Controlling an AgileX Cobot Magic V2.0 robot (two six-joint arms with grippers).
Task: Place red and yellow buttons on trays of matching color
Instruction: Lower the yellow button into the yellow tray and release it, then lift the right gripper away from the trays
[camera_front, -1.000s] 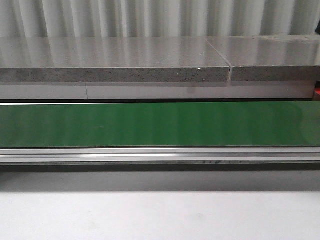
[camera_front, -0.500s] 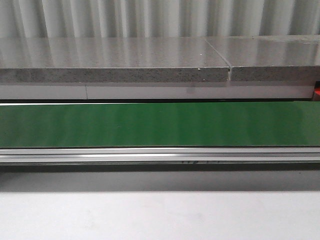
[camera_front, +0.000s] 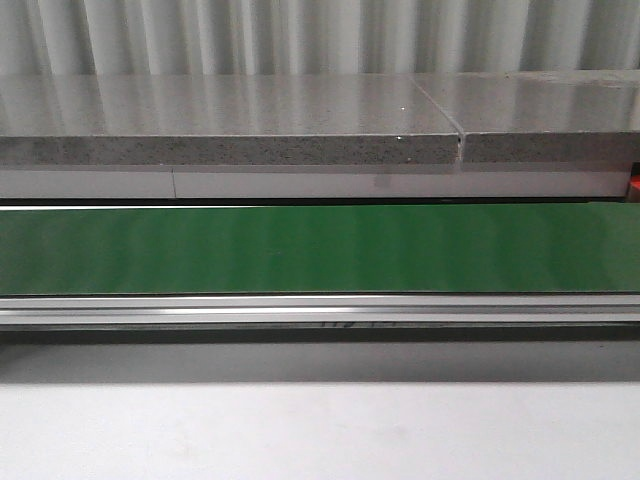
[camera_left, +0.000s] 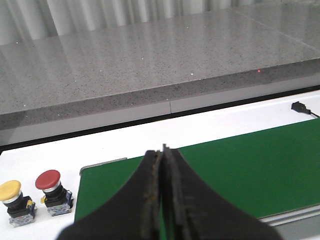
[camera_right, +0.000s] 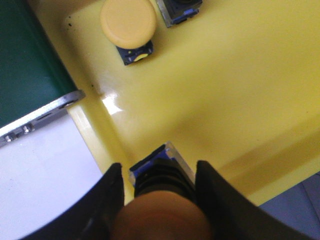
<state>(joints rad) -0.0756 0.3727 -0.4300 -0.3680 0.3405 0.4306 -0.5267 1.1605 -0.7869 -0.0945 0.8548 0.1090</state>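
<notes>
White table (camera_left: 45, 150) carries two buttons, apparently upright.

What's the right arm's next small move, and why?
Probably lower slightly and open. The right gripper holds a yellow button with its base just over the yellow tray, near the wall, clear of the yellow button already there. I can't tell if the base touches the floor.

A factory-style workstation: green conveyor belt (camera_front: 320, 248), aluminium rail (camera_front: 320, 310), corrugated metal wall (camera_front: 320, 35).
</notes>
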